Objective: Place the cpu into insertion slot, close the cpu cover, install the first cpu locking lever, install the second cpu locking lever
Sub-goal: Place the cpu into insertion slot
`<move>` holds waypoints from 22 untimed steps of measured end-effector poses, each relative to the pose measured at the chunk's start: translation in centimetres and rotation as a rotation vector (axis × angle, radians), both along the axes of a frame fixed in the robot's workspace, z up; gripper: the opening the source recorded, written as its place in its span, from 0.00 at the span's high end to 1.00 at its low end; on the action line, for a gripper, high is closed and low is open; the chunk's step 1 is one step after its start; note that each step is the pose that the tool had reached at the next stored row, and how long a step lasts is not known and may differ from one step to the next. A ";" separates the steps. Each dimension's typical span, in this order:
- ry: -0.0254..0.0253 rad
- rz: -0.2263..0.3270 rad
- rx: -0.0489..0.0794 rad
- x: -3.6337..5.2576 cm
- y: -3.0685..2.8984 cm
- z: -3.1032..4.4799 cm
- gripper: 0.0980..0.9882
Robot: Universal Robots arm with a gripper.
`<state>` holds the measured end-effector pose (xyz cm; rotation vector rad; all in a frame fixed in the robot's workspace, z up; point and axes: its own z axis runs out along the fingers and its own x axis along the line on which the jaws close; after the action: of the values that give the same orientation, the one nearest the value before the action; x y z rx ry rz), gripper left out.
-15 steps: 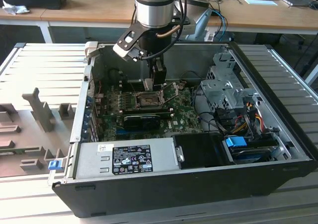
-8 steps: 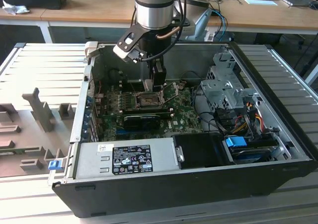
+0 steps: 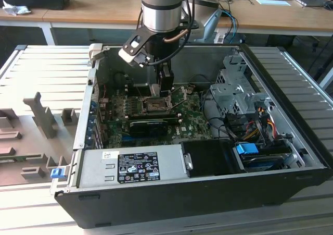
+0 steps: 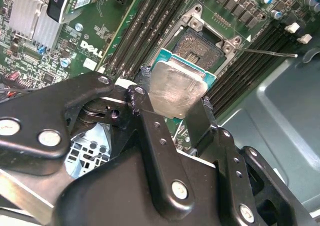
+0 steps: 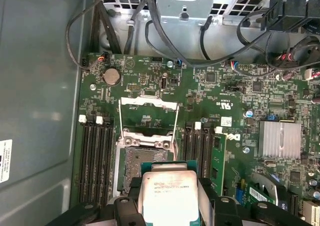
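At the exterior view's left, grey fixtures [image 3: 44, 118] stand on the slatted tabletop [image 3: 47, 63]. Beside them lies the open computer case [image 3: 171, 203], with its power supply [image 3: 130, 167] along the near wall. Over the middle of the motherboard [image 3: 192, 125] the arm reaches down, and its pincer [image 3: 165, 86] hangs just above the insertion slot [image 3: 155, 106]. The drive cage [image 3: 234, 89] sits well apart at the exterior view's right. In both wrist views the pincer is closed to the chip's width, with one finger on each of two opposite edges of the cpu [image 4: 175, 88]. The chip is held flat with its grey metal top facing the cameras. It is clear of the slot and, as far as I can judge, not quite centred over it. The cpu cover [image 5: 149, 103] is swung up and back on its hinge, so the dark socket is bare, and a thin locking lever [image 4: 265, 51] sticks out to one side, unlatched. The memory slots [image 5: 95, 156] flank the socket closely. The step in hand looks like the placing itself. To do it well, the chip's edges should be squared to the silver rim and its corner marks and notches matched to the socket. It should go down level and without pressure, since the contacts underneath bend easily. The fingers need room between the rim and the raised cover.
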<state>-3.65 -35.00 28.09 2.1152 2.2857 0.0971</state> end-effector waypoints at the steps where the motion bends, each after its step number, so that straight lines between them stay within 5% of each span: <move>1: 0.0000 0.000 0.000 0.00 0.00 -0.05 0.52; 7: -0.0001 -0.010 0.000 0.00 0.02 -0.24 0.52; 12: 0.0000 -0.082 0.000 0.00 0.02 -0.38 0.52; 22: -0.0001 -0.086 -0.001 0.01 0.05 -1.45 0.52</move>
<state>-3.64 -34.95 26.63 2.2093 2.1901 0.0941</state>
